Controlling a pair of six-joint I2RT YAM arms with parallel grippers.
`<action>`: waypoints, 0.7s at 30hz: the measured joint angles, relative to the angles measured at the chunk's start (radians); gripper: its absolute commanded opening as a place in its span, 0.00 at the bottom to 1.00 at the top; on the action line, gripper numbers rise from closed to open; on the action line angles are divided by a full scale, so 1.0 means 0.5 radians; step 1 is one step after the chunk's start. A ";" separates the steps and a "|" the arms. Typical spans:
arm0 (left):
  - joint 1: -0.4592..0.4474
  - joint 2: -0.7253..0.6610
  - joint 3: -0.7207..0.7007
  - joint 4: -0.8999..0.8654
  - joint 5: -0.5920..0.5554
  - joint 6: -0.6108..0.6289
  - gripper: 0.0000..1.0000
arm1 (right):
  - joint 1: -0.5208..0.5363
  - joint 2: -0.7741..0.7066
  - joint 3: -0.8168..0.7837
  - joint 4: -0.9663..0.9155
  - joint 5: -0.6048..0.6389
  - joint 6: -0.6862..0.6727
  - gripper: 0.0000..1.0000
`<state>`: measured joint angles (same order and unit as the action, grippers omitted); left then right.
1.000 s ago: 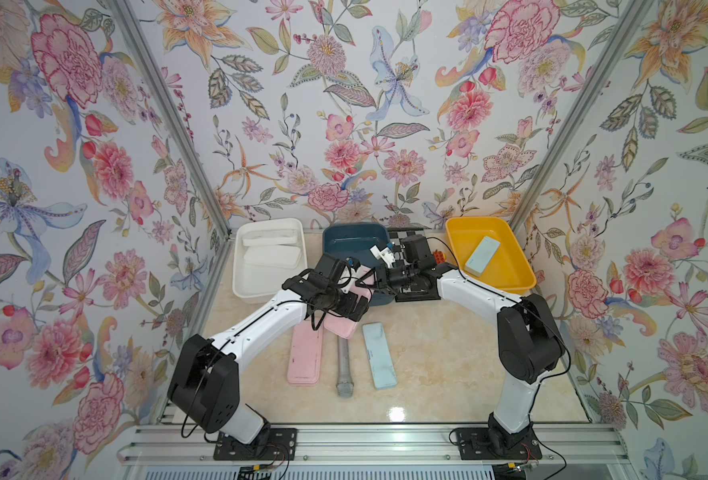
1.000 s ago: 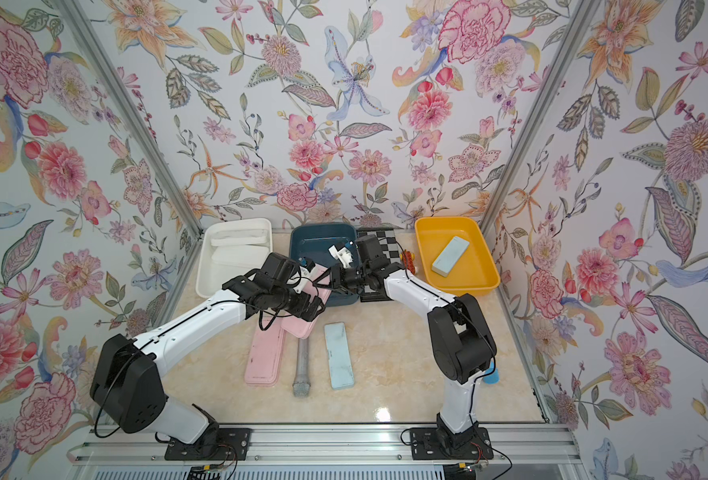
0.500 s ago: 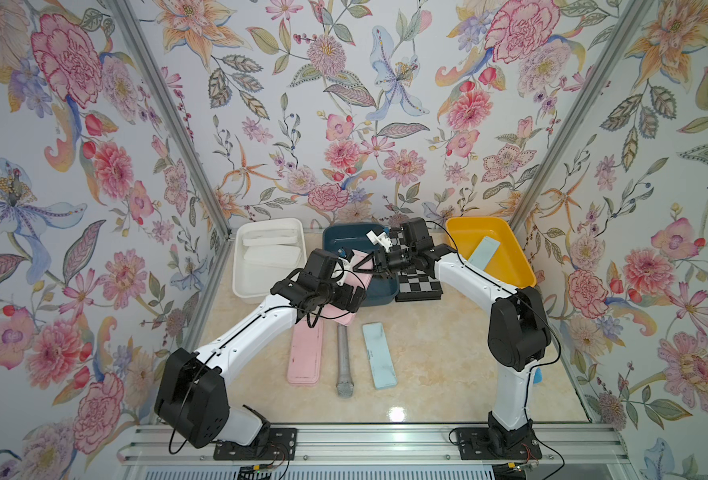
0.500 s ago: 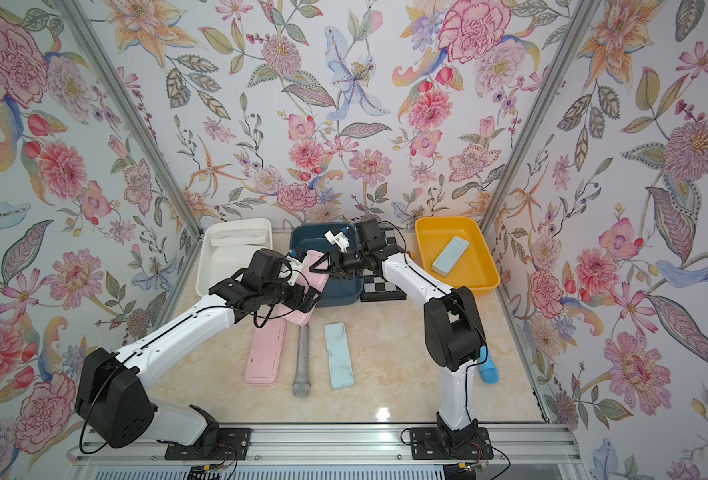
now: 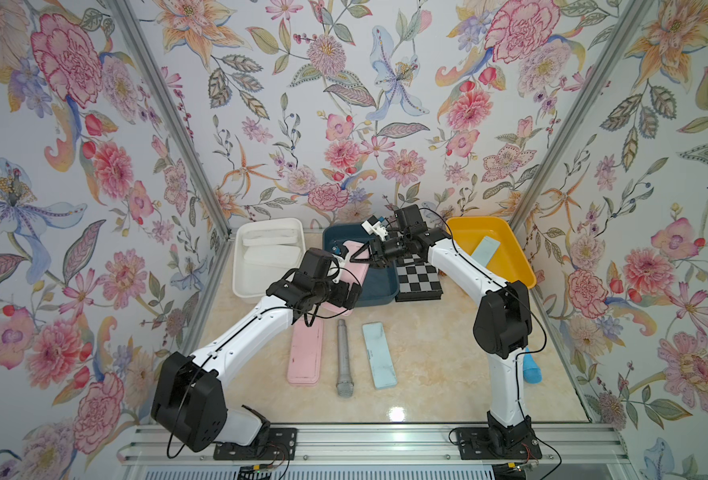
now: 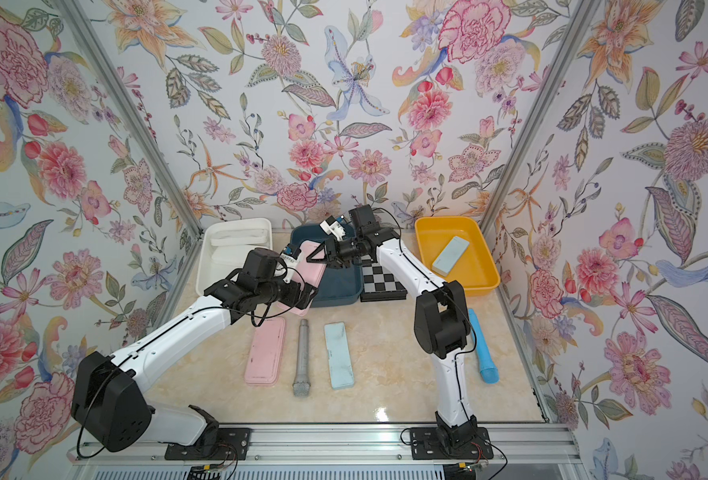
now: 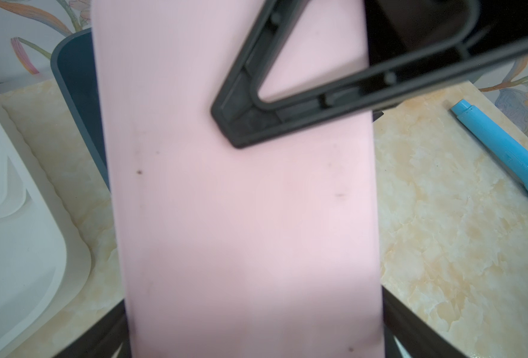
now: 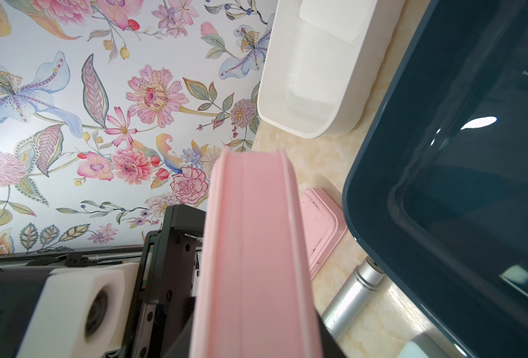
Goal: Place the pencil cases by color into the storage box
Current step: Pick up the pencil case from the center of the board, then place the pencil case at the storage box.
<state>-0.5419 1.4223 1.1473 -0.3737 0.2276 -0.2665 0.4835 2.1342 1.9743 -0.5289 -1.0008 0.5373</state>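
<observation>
The pink pencil case [image 5: 350, 266], at frame centre over the dark blue bin's [image 5: 379, 286] near rim, is now passing from the wide-spread left gripper [image 5: 350, 293] to the right gripper [image 5: 354, 258], which is pinching its far end, readying a drop inside.

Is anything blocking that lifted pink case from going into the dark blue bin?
Nothing visible does. The pink case already hangs tilted over the dark blue bin, between the left gripper and the right gripper.
</observation>
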 measured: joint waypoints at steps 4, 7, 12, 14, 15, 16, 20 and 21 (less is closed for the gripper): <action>0.002 -0.021 0.000 -0.061 0.007 0.019 0.99 | -0.021 0.015 0.066 -0.047 0.030 0.002 0.29; 0.002 -0.026 0.000 -0.146 0.021 0.050 0.98 | -0.054 0.043 0.130 -0.069 0.056 0.002 0.29; -0.031 -0.106 -0.026 -0.427 0.134 0.130 0.98 | -0.248 0.169 0.298 0.043 0.430 -0.045 0.30; -0.040 -0.142 -0.026 -0.476 0.169 0.146 0.99 | -0.335 0.222 0.346 0.067 0.555 -0.062 0.31; -0.040 -0.159 -0.026 -0.494 0.175 0.150 0.98 | -0.370 0.244 0.362 0.064 0.607 -0.069 0.31; -0.040 -0.172 -0.026 -0.509 0.176 0.154 0.98 | -0.390 0.259 0.375 0.063 0.637 -0.073 0.31; -0.029 -0.200 -0.025 -0.542 0.175 0.169 0.98 | -0.397 0.308 0.436 0.065 0.705 -0.089 0.31; -0.023 -0.201 -0.025 -0.546 0.174 0.175 0.98 | -0.385 0.310 0.436 0.064 0.710 -0.089 0.31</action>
<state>-0.5533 1.3220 1.1347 -0.6468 0.3145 -0.1787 0.2909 2.2890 2.1921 -0.4969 -0.6456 0.4927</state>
